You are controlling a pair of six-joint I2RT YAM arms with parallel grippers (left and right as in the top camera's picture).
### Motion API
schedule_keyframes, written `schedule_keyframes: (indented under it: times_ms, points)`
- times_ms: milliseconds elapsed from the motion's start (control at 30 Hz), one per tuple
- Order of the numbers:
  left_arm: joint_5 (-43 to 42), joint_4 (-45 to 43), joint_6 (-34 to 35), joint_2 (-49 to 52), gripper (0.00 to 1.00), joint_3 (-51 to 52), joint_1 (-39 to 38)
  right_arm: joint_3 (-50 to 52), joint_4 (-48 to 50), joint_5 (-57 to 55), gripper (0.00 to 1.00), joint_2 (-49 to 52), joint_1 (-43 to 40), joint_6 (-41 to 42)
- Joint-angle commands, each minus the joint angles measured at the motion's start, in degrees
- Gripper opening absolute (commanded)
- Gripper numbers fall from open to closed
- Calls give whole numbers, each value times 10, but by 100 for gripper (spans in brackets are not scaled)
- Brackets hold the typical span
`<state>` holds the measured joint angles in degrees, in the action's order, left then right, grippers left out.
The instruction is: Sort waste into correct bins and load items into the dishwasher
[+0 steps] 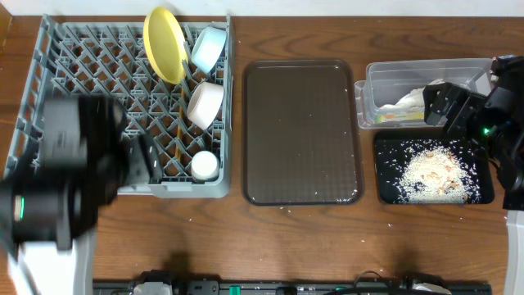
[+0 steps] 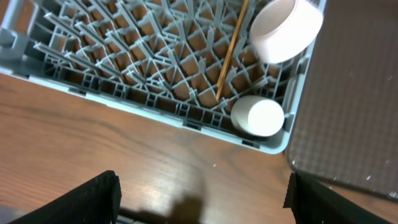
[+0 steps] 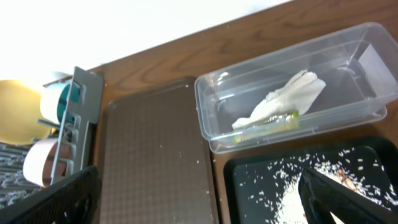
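Note:
The grey dishwasher rack (image 1: 90,65) holds a yellow plate (image 1: 164,43), a light blue bowl (image 1: 208,47), a white bowl (image 1: 205,104), a small white cup (image 2: 258,116) and wooden chopsticks (image 2: 230,50). My left gripper (image 2: 202,186) hangs open and empty over the front part of the rack. In the clear tub (image 3: 348,46) lie a white napkin (image 3: 280,99) and a green-yellow wrapper (image 3: 273,124). Rice crumbs (image 1: 430,174) lie piled in the black tray (image 1: 389,192). My right gripper (image 3: 199,186) is open and empty above the clear tub.
A dark brown serving tray (image 1: 301,131) lies between the rack and the two bins, with a few stray crumbs on and around it. My left arm (image 1: 74,172) covers the rack's front left corner in the overhead view. The table's front edge is close below.

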<state>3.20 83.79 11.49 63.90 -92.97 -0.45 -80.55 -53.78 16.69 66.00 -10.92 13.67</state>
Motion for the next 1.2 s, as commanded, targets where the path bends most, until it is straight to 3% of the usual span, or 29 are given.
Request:
schedule_keyframes:
  times_ms: [0, 133, 300, 767, 1000, 1167]
  points:
    - [-23, -40, 39, -104, 88, 85, 0, -3, -1, 2, 99, 0, -6, 7]
    - [-57, -102, 39, -205, 88, 177, 0, -3, -1, 2, 99, 0, -6, 7]
    - [-56, -133, 63, -264, 88, 222, 0, -3, -1, 2, 99, 0, -6, 7]
    - [-46, -67, 62, -269, 88, 223, 0, -3, -1, 2, 99, 0, -6, 7]
    - [-14, -75, 62, -269, 89, 223, 0, -3, -1, 2, 99, 0, -6, 7]
    - [-2, -129, 50, -269, 89, 223, 0, -3, -1, 2, 99, 0, -6, 7]
